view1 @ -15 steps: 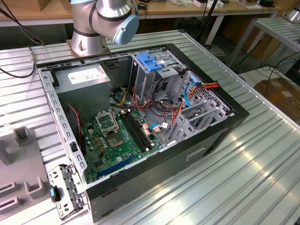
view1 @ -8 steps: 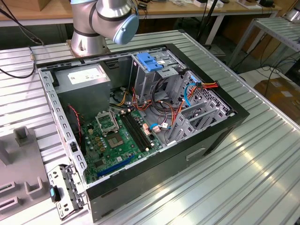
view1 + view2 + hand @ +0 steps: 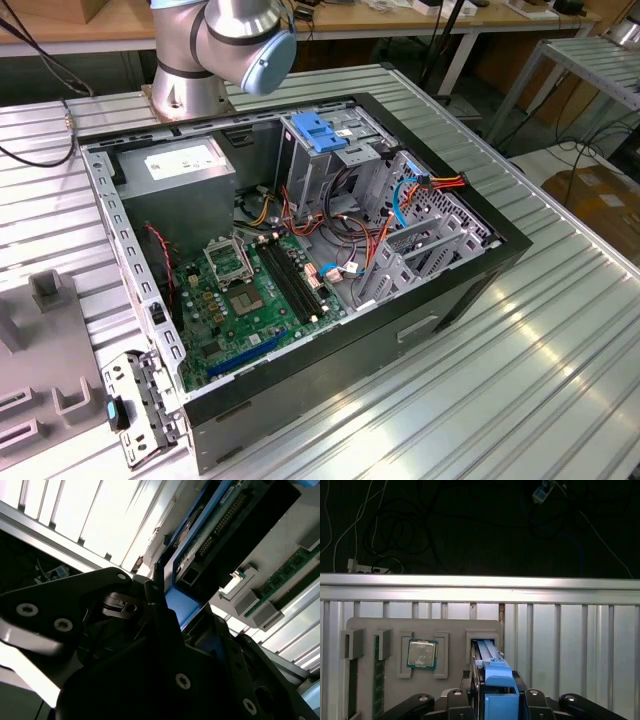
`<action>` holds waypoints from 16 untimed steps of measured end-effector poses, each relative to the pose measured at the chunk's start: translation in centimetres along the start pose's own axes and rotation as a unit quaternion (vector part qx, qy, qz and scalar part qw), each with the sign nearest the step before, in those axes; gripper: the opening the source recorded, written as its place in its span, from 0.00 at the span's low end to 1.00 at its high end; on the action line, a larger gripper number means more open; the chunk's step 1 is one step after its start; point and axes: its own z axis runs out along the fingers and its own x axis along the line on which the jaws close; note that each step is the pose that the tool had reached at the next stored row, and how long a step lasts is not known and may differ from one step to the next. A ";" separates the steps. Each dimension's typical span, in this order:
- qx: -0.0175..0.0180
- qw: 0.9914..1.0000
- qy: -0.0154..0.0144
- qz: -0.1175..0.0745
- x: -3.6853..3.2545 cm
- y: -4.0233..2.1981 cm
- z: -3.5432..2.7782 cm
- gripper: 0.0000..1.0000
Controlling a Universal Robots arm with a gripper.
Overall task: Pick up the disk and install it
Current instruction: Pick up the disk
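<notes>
Gripper (image 3: 497,681) is down over the tray (image 3: 390,625) and, as far as both wrist views show, pressed together on the disk (image 3: 487,652), pinching it across its blue side rails. The disk stands on edge in the tray's end slot, far end seated between the slot walls, so I judge this as the pick-up, grip made and lift not yet done. To do it well: draw it straight out along the slot, no twist, because any tilt would jam a rail against the wall. Hold square on the rails too, off the connector edge (image 3: 220,527) that the second wrist view shows just beyond the gripper. Neighbours on the tray: a chip (image 3: 422,654) in its pocket just beside the disk's slot, and a memory stick (image 3: 379,675) further along, both near enough to catch with a sideways swing. Over in the exterior view, the open case (image 3: 440,320) lies on the ribbed table (image 3: 560,380), a bare blue bracket (image 3: 320,130) sits atop the drive cage, and cables (image 3: 400,195) loop right beside that cage, the likeliest thing to snag.
</notes>
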 end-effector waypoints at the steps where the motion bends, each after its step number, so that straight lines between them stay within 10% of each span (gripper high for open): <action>1: 0.000 1.000 0.000 0.000 0.00 0.00 0.00 0.42; 16: 0.000 1.000 0.000 0.002 0.08 -0.01 0.03 0.42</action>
